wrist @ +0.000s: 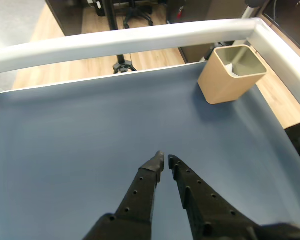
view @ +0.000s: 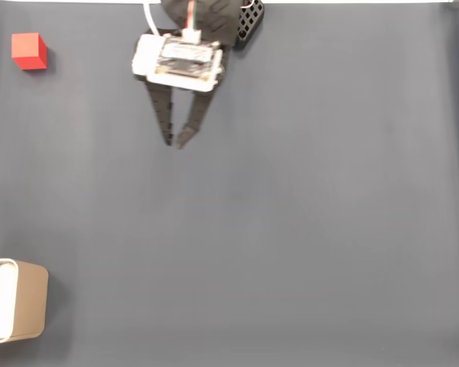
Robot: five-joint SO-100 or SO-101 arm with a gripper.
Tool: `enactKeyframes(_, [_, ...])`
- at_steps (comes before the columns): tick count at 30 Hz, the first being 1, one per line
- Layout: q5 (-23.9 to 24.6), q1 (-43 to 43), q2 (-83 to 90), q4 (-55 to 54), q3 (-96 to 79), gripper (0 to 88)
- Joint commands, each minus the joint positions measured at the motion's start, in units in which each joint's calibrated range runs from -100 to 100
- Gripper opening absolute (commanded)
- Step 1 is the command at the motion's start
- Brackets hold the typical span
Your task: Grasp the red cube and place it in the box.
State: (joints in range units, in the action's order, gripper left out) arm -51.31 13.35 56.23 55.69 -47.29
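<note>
Black perforated fingers (wrist: 140,200) — tapered, pointed tips; white housing (view: 178,61) — white cable, red-green wires on top.

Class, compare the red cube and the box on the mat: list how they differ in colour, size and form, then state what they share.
Colour: the red cube is bright red all over; the box has tan outer walls and a white inside.
Size: the cube is smaller than the box.
Form: the cube is a closed solid block; the box is open, with rounded corners.
Shared: both rest on the dark mat at the left of the fixed view, apart from the tool.
</note>
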Motion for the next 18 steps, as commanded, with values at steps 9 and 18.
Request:
enactKeyframes(9, [0.3, 14.3, -10.7, 6.0, 18.3, 0.0])
enactKeyframes(18, [1.1, 24.1, -13.3, 8.5, 23.8, 0.0])
